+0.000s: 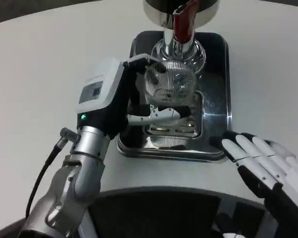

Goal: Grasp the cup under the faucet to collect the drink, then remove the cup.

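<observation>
Cup (170, 85) was held above the drip tray (216, 94), directly under the faucet (183, 22), so the drink would drop straight in. Left hand (139, 99) was wrapped around the cup's left side, thumb (156, 115) crossing in front low down and a fingertip hooked over the rim at the back; looked like a side grasp chosen to leave the cup mouth free for the stream. Cup was upright and lifted clear of the tray grille, not seated on it. Right hand (265, 158) lay just off the tray's near right corner, fingers straight and slightly apart, holding nothing, likely parked out of the way or ready to work the tap. Hard to read: the cup was clear and ribbed, so I couldn't tell the fill level or whether anything was flowing. Dispenser body was cropped at the top edge; only the chrome base and a red lever part showed. Most left fingers were hidden behind the cup and hand housing, so grip firmness was a guess.
</observation>
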You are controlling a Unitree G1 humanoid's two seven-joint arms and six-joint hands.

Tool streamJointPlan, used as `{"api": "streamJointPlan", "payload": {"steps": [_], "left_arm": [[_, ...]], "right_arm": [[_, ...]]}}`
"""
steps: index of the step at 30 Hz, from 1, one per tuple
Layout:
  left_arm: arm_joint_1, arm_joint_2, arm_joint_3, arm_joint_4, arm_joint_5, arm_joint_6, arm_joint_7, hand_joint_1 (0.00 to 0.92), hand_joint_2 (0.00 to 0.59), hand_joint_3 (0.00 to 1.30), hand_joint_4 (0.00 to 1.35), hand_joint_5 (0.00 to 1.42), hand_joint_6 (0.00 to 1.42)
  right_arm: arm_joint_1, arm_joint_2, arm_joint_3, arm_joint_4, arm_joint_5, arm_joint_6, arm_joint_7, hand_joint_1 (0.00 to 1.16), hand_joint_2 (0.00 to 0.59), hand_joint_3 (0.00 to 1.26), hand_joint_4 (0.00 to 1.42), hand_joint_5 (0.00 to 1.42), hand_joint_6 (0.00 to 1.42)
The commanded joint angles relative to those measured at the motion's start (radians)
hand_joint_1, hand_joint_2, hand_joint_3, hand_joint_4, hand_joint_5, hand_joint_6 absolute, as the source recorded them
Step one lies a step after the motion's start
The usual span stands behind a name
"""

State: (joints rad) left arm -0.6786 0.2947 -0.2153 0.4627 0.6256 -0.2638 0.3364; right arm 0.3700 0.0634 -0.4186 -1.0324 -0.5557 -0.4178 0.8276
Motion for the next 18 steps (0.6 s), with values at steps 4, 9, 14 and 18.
{"api": "streamJointPlan", "payload": {"steps": [4,9,14,18], "left_arm": [[0.019,0.004,-0.008,-0.012,0.021,0.05,0.003,0.577,0.014,0.68,0.67,0.86,1.23],[0.02,0.009,-0.005,-0.025,0.016,0.071,-0.014,0.483,0.054,0.58,0.57,0.82,1.17],[0.018,0.019,-0.008,-0.027,0.002,0.068,-0.049,0.398,0.084,0.41,0.48,0.74,1.12],[0.017,0.02,-0.007,-0.028,-0.005,0.07,-0.075,0.372,0.089,0.36,0.45,0.71,1.11]], "right_arm": [[0.014,0.025,-0.006,-0.015,0.007,-0.031,0.033,0.43,0.469,0.04,0.0,0.0,0.0],[0.016,0.039,0.009,-0.015,0.0,-0.045,0.042,0.43,0.469,0.05,0.0,0.0,0.0],[0.02,0.049,0.019,-0.015,-0.005,-0.051,0.048,0.43,0.47,0.05,0.0,0.0,0.0],[0.023,0.05,0.024,-0.015,-0.007,-0.052,0.049,0.43,0.47,0.05,0.0,0.0,0.0]]}}
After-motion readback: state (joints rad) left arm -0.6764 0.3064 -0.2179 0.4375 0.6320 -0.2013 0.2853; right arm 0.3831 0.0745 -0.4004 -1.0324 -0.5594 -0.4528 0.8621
